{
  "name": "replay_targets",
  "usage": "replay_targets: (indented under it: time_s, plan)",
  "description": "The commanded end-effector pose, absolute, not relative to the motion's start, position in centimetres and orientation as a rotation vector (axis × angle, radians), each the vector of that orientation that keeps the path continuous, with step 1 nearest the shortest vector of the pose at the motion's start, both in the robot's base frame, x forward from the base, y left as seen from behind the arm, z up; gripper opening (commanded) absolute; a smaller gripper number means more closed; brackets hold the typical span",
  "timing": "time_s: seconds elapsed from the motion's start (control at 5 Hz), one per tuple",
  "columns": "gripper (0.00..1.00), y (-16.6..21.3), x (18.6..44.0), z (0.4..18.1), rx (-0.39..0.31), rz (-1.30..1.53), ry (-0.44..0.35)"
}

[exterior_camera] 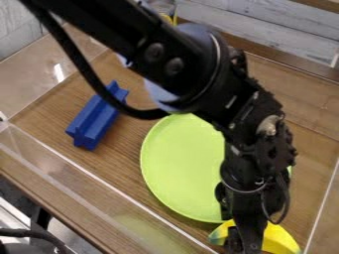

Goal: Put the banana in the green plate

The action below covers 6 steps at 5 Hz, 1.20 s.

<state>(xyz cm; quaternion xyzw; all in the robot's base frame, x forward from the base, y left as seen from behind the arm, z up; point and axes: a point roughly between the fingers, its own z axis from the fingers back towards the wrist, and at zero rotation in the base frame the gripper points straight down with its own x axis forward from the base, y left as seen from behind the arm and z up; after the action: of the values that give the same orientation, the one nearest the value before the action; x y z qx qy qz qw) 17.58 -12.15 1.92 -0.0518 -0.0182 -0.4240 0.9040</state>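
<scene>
Yellow banana point(280, 240): low in view, beside the green plate point(183, 169), partly behind the fingers point(244, 236)
Fingers: down at the banana; whether gripping it, cannot tell
Blue block point(97, 117): on the worktop point(130, 159), left of the plate
Writing: none readable

Only 1 cam view, so no shared part. Cam looks from above at a slant, down onto the wooden tabletop point(133, 179); rather close, w/ robot arm point(199, 74) crossing from upper left to lower right of frame.
</scene>
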Motion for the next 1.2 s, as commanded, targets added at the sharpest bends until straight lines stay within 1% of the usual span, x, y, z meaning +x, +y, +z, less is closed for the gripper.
replay_targets:
  time_s: [0.0, 0.2, 0.6, 1.0]
  plan:
    - [0.00, -12.6, 17.4, 1.9, -0.122, -0.878, -0.040]
    - [0.00, -12.7, 17.4, 1.9, -0.128, -0.881, -0.042]
    - [0.00, -13.2, 17.3, 1.9, -0.133, -0.921, -0.084]
    - [0.00, -13.8, 17.1, 1.9, -0.145, -0.954, -0.108]
